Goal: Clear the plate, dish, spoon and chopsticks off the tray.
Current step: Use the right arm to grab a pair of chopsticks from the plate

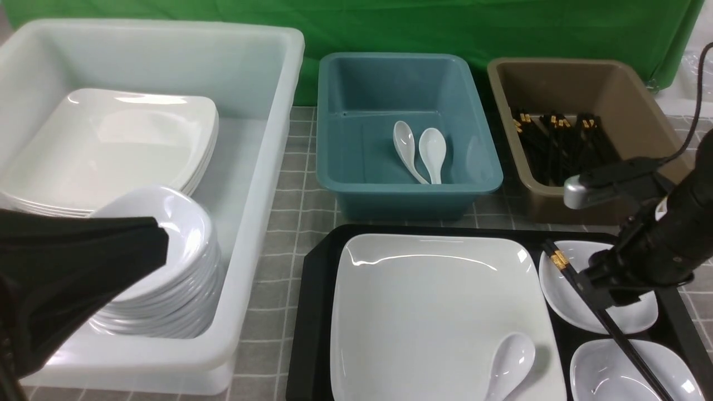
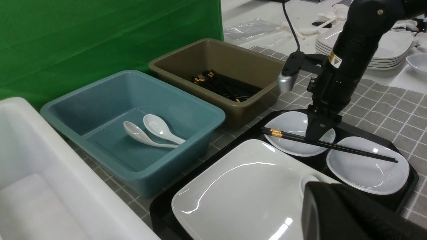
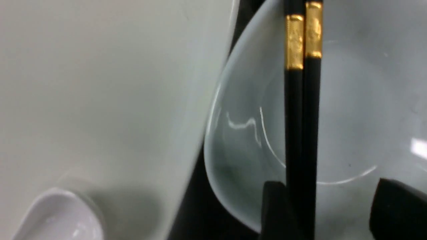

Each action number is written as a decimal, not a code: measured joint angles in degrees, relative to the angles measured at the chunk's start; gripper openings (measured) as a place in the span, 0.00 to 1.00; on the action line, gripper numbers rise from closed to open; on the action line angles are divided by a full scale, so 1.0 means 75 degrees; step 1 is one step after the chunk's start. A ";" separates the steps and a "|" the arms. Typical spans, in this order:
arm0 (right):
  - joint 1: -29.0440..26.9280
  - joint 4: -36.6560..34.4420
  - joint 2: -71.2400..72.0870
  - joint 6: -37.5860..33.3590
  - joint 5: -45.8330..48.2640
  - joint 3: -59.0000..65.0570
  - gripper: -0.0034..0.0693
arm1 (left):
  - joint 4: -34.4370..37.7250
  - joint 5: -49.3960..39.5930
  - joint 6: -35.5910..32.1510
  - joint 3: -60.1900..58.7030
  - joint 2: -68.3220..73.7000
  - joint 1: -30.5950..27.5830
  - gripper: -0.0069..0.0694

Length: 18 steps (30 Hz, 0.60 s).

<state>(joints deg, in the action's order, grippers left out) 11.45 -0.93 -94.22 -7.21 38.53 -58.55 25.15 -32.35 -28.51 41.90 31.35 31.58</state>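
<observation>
The black tray (image 1: 315, 312) sits at the near right part of the table (image 1: 289, 211), which has a grey checked cloth. The big white plate (image 1: 434, 312) fills the tray's left and middle. The white spoon (image 1: 509, 362) lies on the plate's near right corner. Two small bowls take the tray's right edge, a far bowl (image 1: 560, 303) and a near bowl (image 1: 610, 373). The black chopsticks (image 1: 618, 340) lie side by side across both bowls, gold bands toward the tray's far edge.

The right end effector (image 3: 335, 210) is low over the far bowl, fingers apart, straddling the chopsticks, which lie just beside one finger and clear of the other. The left end effector (image 1: 160, 244) is together, holding nothing, over the white tub (image 1: 278, 167) at the table's left.

A yellow sticker (image 2: 335, 60) on the right arm is too small to read. The marks on the gold bands are also unreadable.
</observation>
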 joint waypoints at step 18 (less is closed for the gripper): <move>0.0000 -0.0065 -0.1109 -0.0011 -0.0550 -0.0214 0.38 | 0.0117 -0.0015 -0.0006 0.0000 0.0000 0.0000 0.10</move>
<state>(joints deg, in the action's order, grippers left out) 11.45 -1.42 -102.54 -7.29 34.41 -60.15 26.03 -32.46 -28.56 41.90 31.35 31.58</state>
